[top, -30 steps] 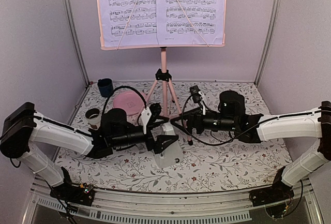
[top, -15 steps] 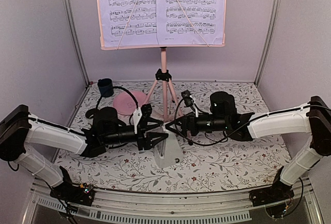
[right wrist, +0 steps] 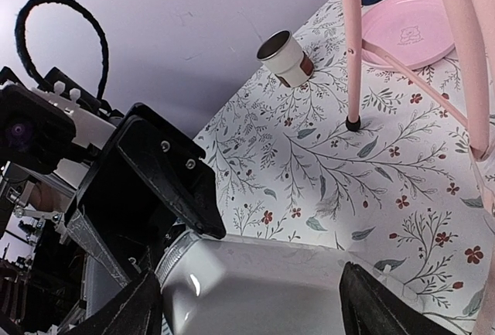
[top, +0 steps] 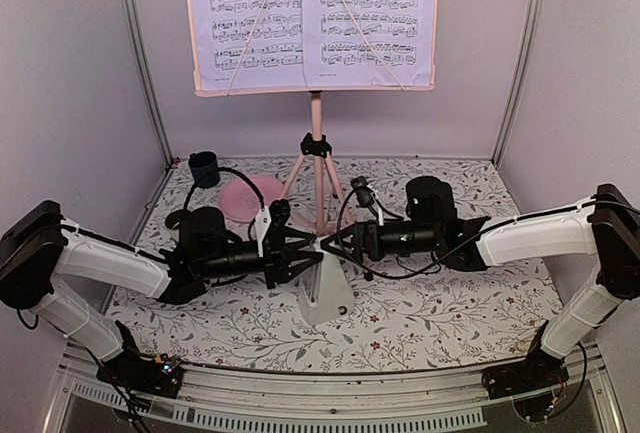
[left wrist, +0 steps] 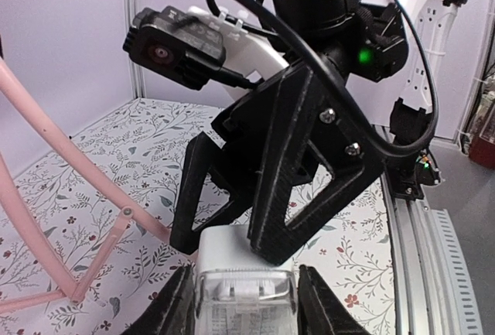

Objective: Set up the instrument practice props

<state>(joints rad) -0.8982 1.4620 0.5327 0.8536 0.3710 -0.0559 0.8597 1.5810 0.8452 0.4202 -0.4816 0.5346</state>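
The pink music stand (top: 316, 173) stands at the back and carries the sheet music (top: 315, 18) on its desk. The white pyramid metronome (top: 328, 291) is at the table's middle. My left gripper (top: 306, 258) is shut on its upper part; in the left wrist view my fingers (left wrist: 179, 304) press both sides of the metronome (left wrist: 244, 292). My right gripper (top: 330, 243) meets it from the right, open. In the right wrist view its fingers (right wrist: 139, 312) stand wide on either side of the metronome (right wrist: 286, 288).
A round pink plate (top: 248, 196) and a dark blue cup (top: 204, 168) sit at the back left. A paper cup (right wrist: 285, 58) stands left of the plate. The stand's tripod legs (right wrist: 352, 49) reach the table just behind both grippers. Walls close three sides.
My right gripper has moved left until its fingers reach the metronome's top. My left arm has drawn back slightly to the left and has now closed on the metronome.
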